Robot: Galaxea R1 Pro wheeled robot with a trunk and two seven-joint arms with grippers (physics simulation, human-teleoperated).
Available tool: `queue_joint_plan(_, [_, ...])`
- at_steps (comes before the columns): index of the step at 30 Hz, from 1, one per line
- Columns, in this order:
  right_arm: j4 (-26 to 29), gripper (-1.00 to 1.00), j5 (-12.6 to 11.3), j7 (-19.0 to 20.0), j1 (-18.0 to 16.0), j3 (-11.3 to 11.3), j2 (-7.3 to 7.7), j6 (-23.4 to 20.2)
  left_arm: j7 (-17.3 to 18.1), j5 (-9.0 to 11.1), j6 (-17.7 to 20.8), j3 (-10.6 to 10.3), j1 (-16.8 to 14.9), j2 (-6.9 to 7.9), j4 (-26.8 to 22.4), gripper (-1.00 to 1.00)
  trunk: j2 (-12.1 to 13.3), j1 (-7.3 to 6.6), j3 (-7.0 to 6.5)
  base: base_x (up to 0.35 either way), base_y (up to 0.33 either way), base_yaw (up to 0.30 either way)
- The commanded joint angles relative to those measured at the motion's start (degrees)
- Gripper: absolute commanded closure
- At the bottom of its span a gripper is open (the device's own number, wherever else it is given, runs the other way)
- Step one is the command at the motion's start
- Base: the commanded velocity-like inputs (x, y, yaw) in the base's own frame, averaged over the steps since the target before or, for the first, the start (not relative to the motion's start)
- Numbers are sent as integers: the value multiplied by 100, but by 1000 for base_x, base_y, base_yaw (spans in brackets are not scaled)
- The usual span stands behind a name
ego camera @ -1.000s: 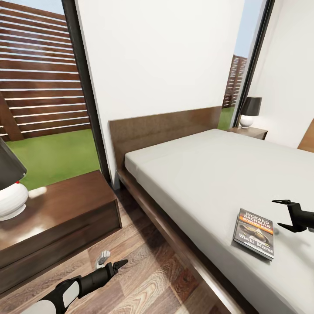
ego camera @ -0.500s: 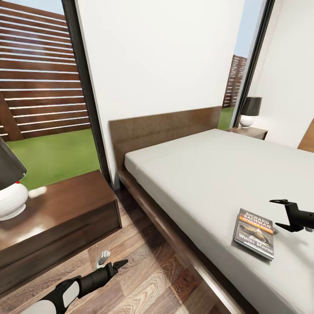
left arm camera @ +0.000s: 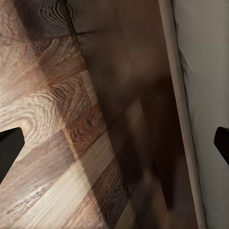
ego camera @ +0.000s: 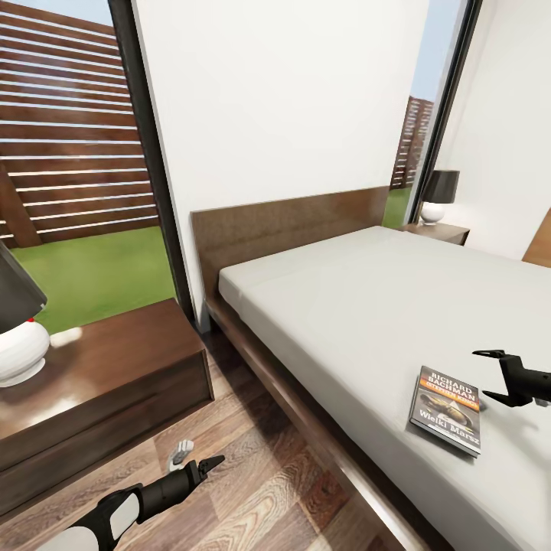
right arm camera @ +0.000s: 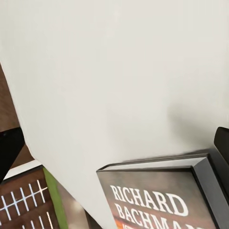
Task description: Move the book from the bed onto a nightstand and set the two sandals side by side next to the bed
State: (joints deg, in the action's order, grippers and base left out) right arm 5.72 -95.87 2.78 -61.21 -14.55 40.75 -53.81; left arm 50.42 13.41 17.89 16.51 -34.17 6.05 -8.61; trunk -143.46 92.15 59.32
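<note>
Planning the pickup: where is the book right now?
In the head view, the book lies flat on the bed, near its edge, just left of the open right gripper.

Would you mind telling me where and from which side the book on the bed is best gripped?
Probably by its long right edge. The book lies flat on the mattress, and the open right gripper hovers just beyond its upper right corner. Coming in low from that side, one finger would have to slip under the cover.

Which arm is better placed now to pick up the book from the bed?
The right. Its gripper hovers open just beside the book on the bed; the left gripper hangs low over the floor.
</note>
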Motion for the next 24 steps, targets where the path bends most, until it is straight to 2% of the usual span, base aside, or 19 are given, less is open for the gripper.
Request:
queue_joint_plan(1, [-4, -100, -11, 29, -5, -47, 3, -14, 11, 42, 55, -8, -2, 1, -1, -100, -2, -1, 5, 0, 0, 0])
queue_joint_plan(6, [-7, -100, -11, 29, -5, -47, 0, -8, 11, 43, 56, -8, -2, 1, -1, -100, -2, -1, 5, 0, 0, 0])
queue_joint_plan(12, [-15, -100, 21, 24, -5, -33, -75, 13, 11, 41, 57, -8, -2, 1, -1, -100, -2, -1, 5, 0, 0, 0])
queue_joint_plan(19, [-17, -100, 267, 24, -5, -28, -155, 30, 11, 42, 57, -8, -2, 7, -1, -100, -2, -1, 5, 0, 0, 0])
queue_joint_plan(24, [-18, -100, 360, 25, -5, -12, -203, 66, 11, 40, 57, -8, -2, 9, -1, -100, -2, -1, 5, 0, 0, 0])
